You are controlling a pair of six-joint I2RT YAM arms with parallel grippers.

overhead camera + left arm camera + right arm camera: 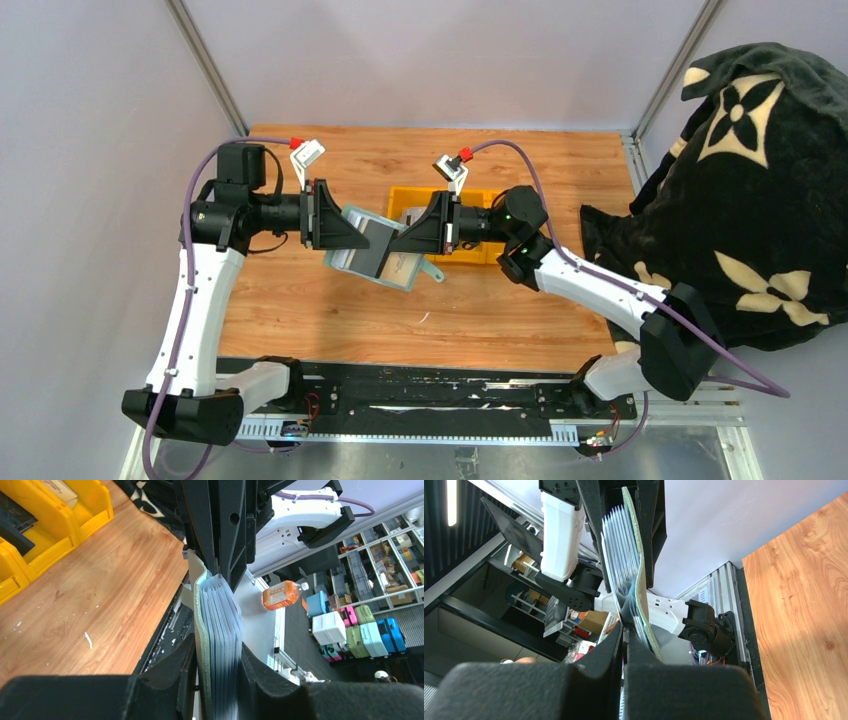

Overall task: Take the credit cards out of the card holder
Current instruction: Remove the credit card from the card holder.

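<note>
Bin (412, 196), yellow, on the tabletop (300, 310) at about 2 o'clock of the card holder (398, 272); right wrist overlaps its front wall in the top view, so most compartments are covered; black blanket (750, 200) with cream flowers heaped at 3 o'clock, past the tabletop edge, right forearm just beside it; small white fleck (423, 318) on the wood at the holder's 6 o'clock; purple cables (530, 165) loop over both wrists. Card holder is mid-tabletop, caught between the two arms, which meet nose to nose; it looks lifted off the wood and tilted; left gripper (345, 240) at its 9 o'clock, fingers part-way apart and clamped across the fanned pockets, one finger on each outer face; right gripper (408, 238) at its 3 o'clock, fingers pressed together, pinching the thin end where the pocket leaves converge, green cover bowing out beside them. Open wood at 6, 7 and 9 o'clock, and at 11 o'clock up to the far edge; frame posts (205, 65) at both far corners; black rail (420, 400) along the near edge. In either wrist view the credit cards can't be separated from the pocket leaves; dark rectangle (375, 250) across the holder's middle in the top view may be one, can't tell; whether the right pinch holds a card or only a leaf is hidden by the fingers.
</note>
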